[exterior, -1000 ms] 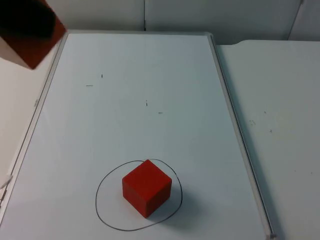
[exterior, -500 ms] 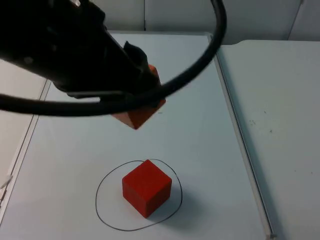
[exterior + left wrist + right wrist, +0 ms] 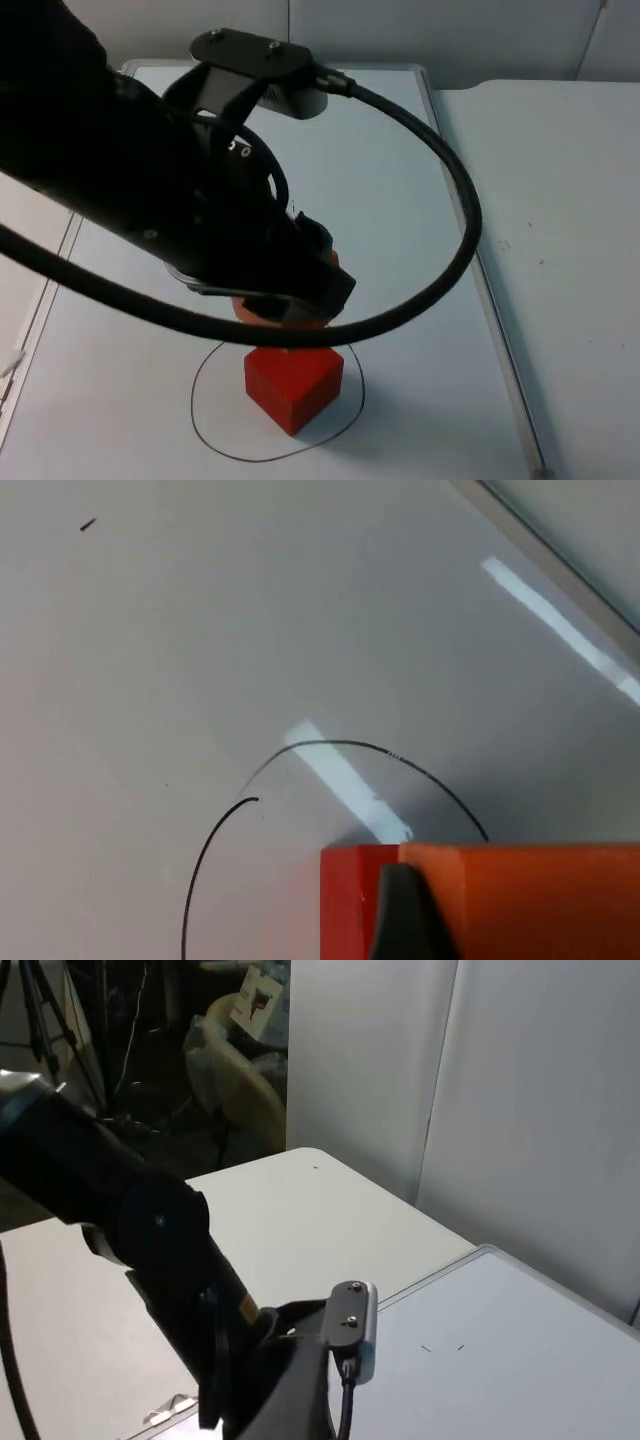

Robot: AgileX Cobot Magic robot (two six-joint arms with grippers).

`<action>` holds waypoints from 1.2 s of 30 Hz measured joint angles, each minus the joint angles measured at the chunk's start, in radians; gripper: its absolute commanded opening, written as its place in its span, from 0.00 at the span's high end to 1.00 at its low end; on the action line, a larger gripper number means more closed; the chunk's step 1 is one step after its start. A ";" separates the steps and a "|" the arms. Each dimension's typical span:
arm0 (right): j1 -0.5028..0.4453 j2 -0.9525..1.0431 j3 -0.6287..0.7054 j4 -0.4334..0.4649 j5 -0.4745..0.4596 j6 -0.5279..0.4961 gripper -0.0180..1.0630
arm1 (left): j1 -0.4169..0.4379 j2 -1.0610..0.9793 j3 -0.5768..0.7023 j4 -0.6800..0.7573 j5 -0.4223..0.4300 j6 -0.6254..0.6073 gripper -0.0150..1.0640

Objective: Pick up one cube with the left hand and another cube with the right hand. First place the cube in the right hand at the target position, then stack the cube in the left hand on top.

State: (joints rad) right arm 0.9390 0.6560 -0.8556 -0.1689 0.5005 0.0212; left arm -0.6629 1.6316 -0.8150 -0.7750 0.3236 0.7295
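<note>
A red cube rests on the whiteboard inside a hand-drawn black circle. My left gripper hovers right over it, shut on a second red-orange cube, whose underside is just above the lower cube's top. In the left wrist view the held cube sits against a black fingertip, with the circle line on the board beyond. The right arm waits off to the side; its wrist view looks across at the left arm.
The whiteboard has a metal frame along its right side, with white table beyond. Grey partition wall closes the far end. The left arm's bulk covers the board's left half.
The left arm swept in from the upper left corner with its cube, moved toward the circle and came down to just above the resting cube. The lower cube has not moved.
</note>
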 measured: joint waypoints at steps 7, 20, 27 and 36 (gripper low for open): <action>0.000 0.000 0.000 0.000 0.000 0.000 0.19 | 0.000 0.047 0.000 0.000 -0.015 0.000 0.89; 0.000 0.000 0.000 -0.002 0.002 0.000 0.19 | 0.000 0.069 0.000 -0.004 -0.045 0.000 0.89; 0.000 0.000 0.000 -0.002 0.006 0.000 0.19 | 0.000 0.080 -0.002 -0.014 -0.050 0.000 0.89; 0.000 0.000 0.000 -0.010 0.019 0.000 0.19 | -0.044 0.091 -0.002 -0.018 -0.072 0.000 0.89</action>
State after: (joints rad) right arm 0.9390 0.6560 -0.8556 -0.1790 0.5191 0.0212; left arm -0.7065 1.7230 -0.8166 -0.7931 0.2515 0.7295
